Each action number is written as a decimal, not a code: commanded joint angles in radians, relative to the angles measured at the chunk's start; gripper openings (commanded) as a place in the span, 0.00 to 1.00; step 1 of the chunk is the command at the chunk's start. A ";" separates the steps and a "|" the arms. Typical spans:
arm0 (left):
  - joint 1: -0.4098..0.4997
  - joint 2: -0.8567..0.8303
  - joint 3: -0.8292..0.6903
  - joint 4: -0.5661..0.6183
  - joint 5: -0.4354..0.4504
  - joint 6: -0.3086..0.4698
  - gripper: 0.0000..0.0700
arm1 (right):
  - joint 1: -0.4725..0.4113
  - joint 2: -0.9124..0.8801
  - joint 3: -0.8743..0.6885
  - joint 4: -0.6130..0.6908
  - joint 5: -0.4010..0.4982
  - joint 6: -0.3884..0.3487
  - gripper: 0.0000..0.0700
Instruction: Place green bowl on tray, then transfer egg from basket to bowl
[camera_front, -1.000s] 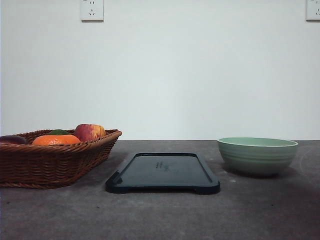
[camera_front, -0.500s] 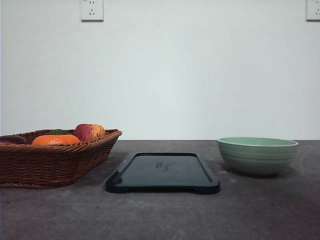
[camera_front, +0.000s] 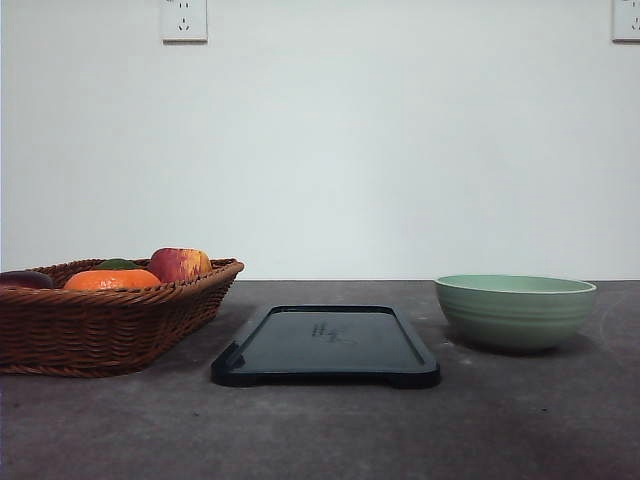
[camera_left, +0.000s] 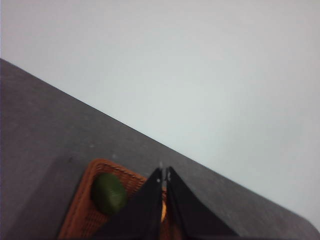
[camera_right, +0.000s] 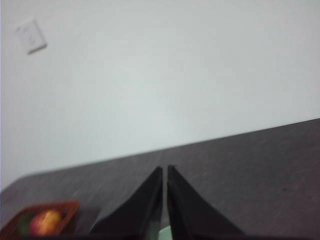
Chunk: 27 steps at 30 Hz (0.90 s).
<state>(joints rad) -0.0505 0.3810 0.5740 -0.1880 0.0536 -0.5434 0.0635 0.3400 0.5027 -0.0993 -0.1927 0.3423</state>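
**Table layout with both grippers closed and empty**

Front view, largest to smallest. The dark grey table (camera_front: 320, 430) fills the lower frame below a pale wall. The basket (camera_front: 100, 320) sits at lower left, cut by the frame edge; it holds an orange fruit (camera_front: 110, 279), a red-yellow apple (camera_front: 180, 264), a green item (camera_front: 117, 264) behind the orange, and a dark item (camera_front: 22, 279) at the far left. The egg cannot be made out. The tray (camera_front: 325, 345) lies flat at lower centre, bare, just beside the basket. The green bowl (camera_front: 515, 310) stands upright at lower right, on the table and apart from the tray.

Left wrist view: the left gripper (camera_left: 163, 176), fingers together and holding nothing, sits at the bottom centre over the basket's corner. Right wrist view: the right gripper (camera_right: 164, 171), fingers likewise together, sits at the bottom centre.
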 joint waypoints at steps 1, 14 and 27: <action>-0.002 0.067 0.065 -0.019 0.035 0.078 0.00 | 0.000 0.068 0.049 -0.029 -0.037 -0.050 0.01; -0.002 0.491 0.396 -0.317 0.293 0.313 0.00 | 0.010 0.463 0.289 -0.250 -0.179 -0.226 0.01; -0.009 0.590 0.469 -0.396 0.393 0.457 0.67 | 0.060 0.592 0.380 -0.388 -0.184 -0.317 0.34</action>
<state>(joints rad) -0.0570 0.9676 1.0183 -0.5948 0.4410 -0.1091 0.1188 0.9246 0.8609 -0.4910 -0.3740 0.0455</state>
